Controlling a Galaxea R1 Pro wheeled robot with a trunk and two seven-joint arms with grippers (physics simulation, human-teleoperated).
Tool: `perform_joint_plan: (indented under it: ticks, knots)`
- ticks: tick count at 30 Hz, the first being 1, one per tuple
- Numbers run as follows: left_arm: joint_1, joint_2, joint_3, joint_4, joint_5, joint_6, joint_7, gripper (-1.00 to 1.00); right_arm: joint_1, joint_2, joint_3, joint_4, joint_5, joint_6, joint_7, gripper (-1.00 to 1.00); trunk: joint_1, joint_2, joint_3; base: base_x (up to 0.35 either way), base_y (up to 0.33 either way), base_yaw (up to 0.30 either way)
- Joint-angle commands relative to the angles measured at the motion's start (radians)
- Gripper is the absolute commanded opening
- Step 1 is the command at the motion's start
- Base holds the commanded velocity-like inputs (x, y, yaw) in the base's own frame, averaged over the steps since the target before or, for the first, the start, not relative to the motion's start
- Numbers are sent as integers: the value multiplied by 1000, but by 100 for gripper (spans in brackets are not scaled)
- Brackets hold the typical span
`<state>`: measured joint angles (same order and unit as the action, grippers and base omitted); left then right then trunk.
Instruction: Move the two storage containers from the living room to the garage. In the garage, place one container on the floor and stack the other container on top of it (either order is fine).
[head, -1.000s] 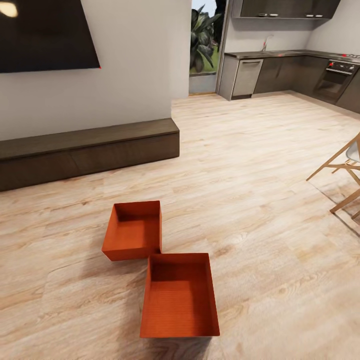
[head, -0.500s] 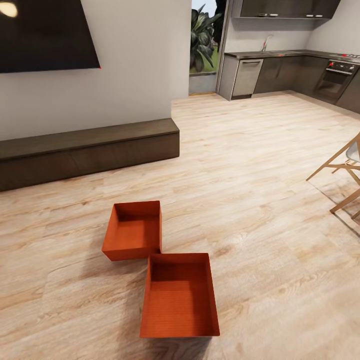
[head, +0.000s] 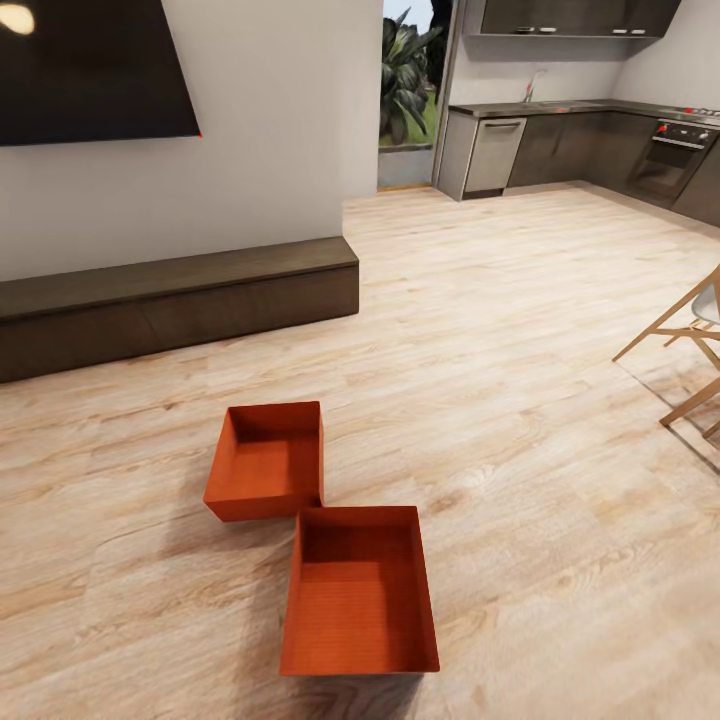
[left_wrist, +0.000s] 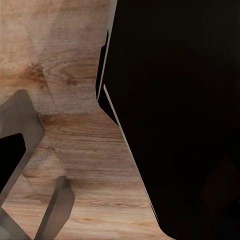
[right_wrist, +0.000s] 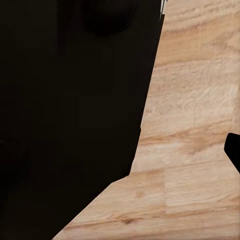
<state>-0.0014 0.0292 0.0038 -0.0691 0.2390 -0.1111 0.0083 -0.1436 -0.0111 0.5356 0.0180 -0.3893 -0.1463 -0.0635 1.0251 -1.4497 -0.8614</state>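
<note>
1. Two orange-red storage containers are sitting on the light wood-plank flooring (head: 520, 420) of the living room: the nearer container (head: 358, 590) is lying close in front of the robot, and the farther container (head: 266, 460) is resting just beyond it toward the low dark-brown cabinet (head: 170, 300), their corners touching or nearly so.
2. Both bins are standing upright and empty, with nothing gripping them.
3. In the left wrist view, grey finger parts of the left gripper (left_wrist: 30, 165) are showing over bare planks beside a dark body; they are looking spread with nothing between them, though I cannot tell for sure how wide.
4. In the right wrist view a large dark shape is blocking most of the frame, so I cannot tell how the right gripper is standing or whether it is holding anything.
5. Judging the task, the pick-up is not yet begun, and the garage is nowhere in these views.
6. Risks I am weighing: the walls look thin, so a one-sided pinch could tip a bin or let it slip in transit; the meeting corners mean lifting one could drag or nudge the other; and driving closer could push the nearer container with the base, since it is lying right at the robot's front.
7. The chair legs (head: 680, 350) on the right could snag a wide turn.
</note>
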Motion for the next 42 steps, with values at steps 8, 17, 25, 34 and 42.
perform_joint_plan:
  ticks: [8, 17, 25, 34, 42]
  knots:
    - [0, 0, 0, 0, 3, -2, 1, 100, -1, 0, 9, 2, -7, -4, -1, 100, 0, 0, -6, 0, 0, 0]
    - [0, 0, -1, 0, 3, -2, 1, 100, -1, 0, 9, 2, -6, -4, -1, 100, 0, 0, -13, 0, 0, 0]
    - [0, 0, 0, 0, 4, -2, 1, 100, -1, 0, 9, 2, -6, -4, -1, 100, 0, 0, -20, 0, 0, 0]
    - [0, 0, 0, 0, 3, -2, 1, 100, -1, 0, 9, 2, -6, -6, -1, 100, 0, 0, -30, 0, 0, 0]
    - [0, 0, -1, 0, 3, -2, 1, 100, -1, 0, 9, 2, -6, -6, -1, 100, 0, 0, -39, 0, 0, 0]
